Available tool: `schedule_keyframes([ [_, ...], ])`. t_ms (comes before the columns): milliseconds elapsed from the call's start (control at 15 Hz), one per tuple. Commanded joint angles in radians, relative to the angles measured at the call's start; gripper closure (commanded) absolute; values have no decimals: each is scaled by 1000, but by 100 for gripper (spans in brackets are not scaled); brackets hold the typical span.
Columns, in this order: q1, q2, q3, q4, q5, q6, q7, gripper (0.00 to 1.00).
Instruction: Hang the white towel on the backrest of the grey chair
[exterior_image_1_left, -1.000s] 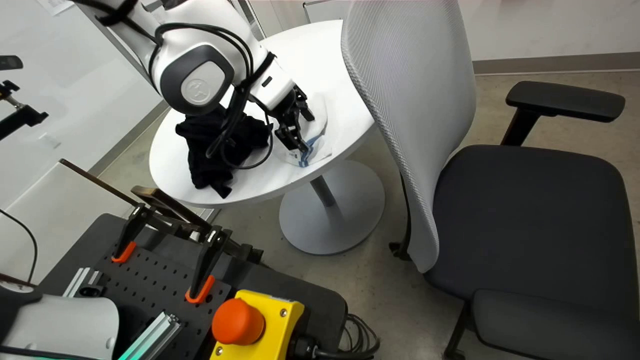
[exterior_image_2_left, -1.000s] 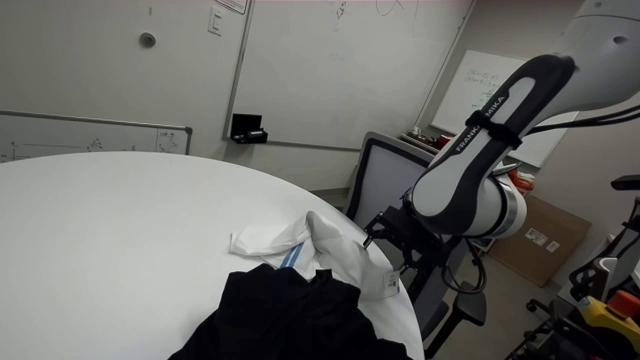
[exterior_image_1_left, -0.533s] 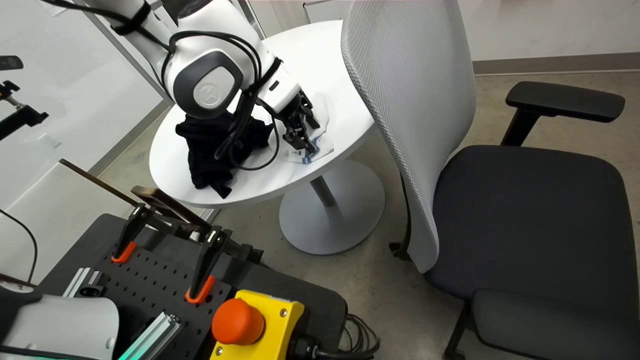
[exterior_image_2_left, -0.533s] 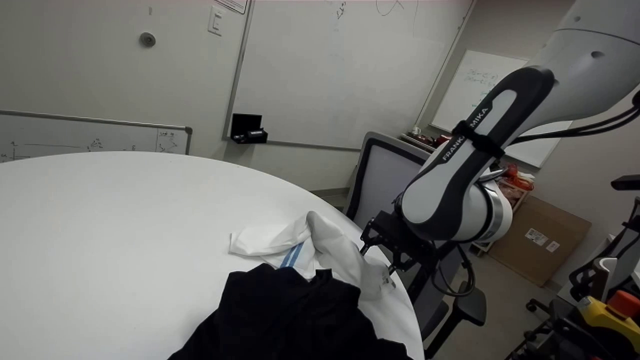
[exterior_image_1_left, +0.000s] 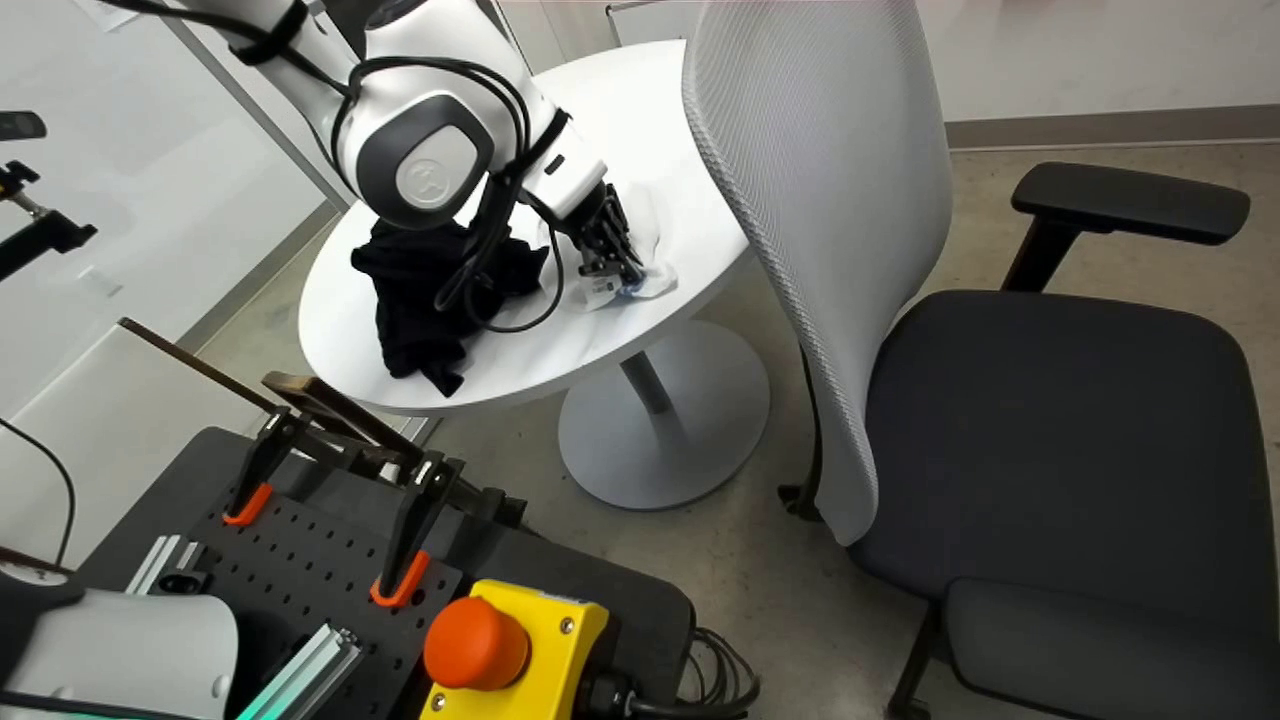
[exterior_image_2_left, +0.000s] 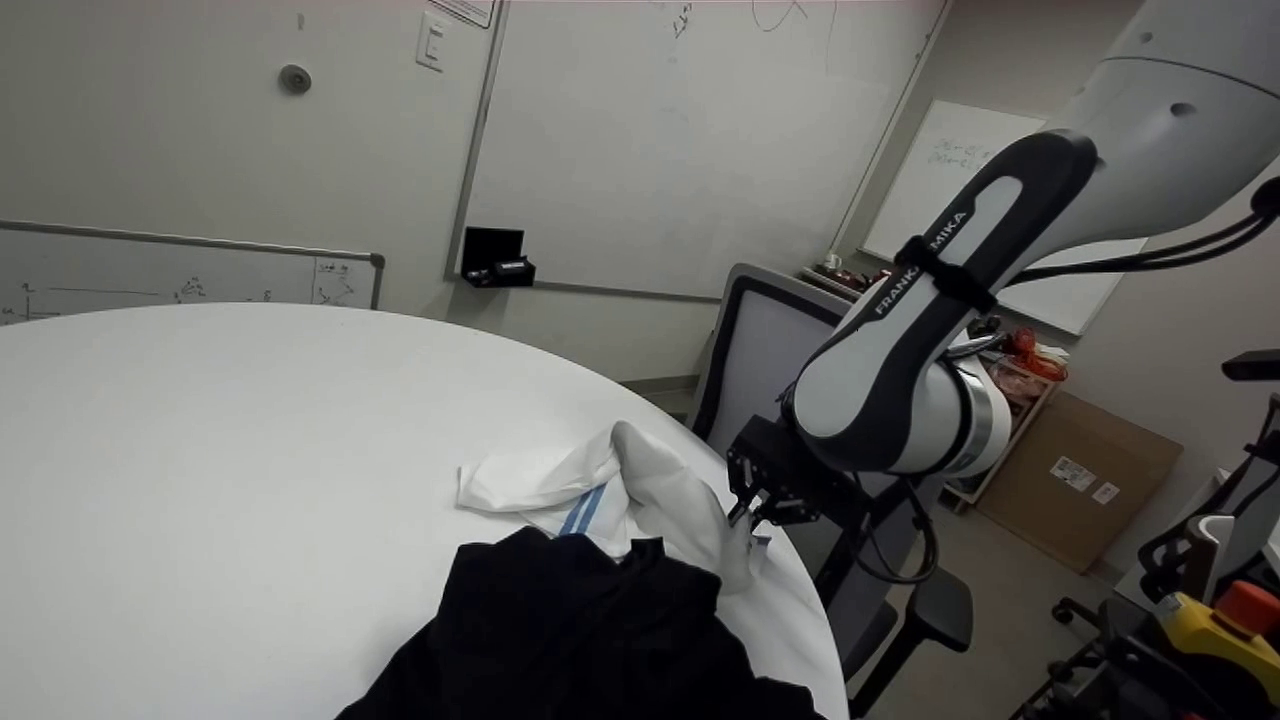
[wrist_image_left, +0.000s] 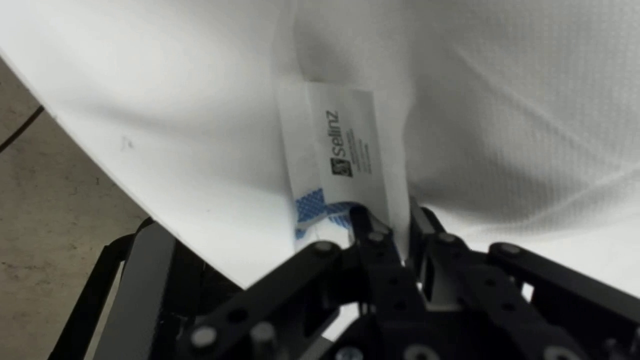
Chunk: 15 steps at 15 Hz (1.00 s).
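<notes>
The white towel (exterior_image_2_left: 655, 490) lies crumpled near the rim of the round table, with a blue stripe and a printed label (wrist_image_left: 345, 140). In the wrist view, a fold of the towel (wrist_image_left: 400, 175) is pinched between the fingers of my gripper (wrist_image_left: 392, 220), beside the label. My gripper (exterior_image_2_left: 745, 515) reaches down at the table's edge in an exterior view; the towel bunches up under its tips. The grey chair's backrest (exterior_image_1_left: 830, 230) rises beside the table, bare of any cloth. Part of that backrest (exterior_image_2_left: 765, 360) also shows behind the arm.
A black cloth (exterior_image_1_left: 445, 290) lies on the white table (exterior_image_2_left: 260, 440), right against the towel. A chair armrest (exterior_image_1_left: 1130, 200) sticks out beyond the backrest. A dark cart (exterior_image_1_left: 560, 570) bears clamps and a yellow box with a red button (exterior_image_1_left: 520, 650).
The gripper has moved slightly towards the towel's labelled end, and its fingers have gone from wide apart to shut on the cloth. That end of the towel has bunched up.
</notes>
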Motion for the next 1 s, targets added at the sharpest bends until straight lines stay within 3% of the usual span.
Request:
schedule_keyframes([
  [0, -14, -39, 11, 3, 4, -26, -9, 100],
  [333, -106, -205, 80, -72, -3, 0, -50, 98],
  [533, -218, -347, 185, -141, -14, 17, -85, 98],
  [733, -386, -496, 363, -210, -5, 11, -128, 98],
  [933, -599, -638, 602, -245, 17, -15, -170, 98],
])
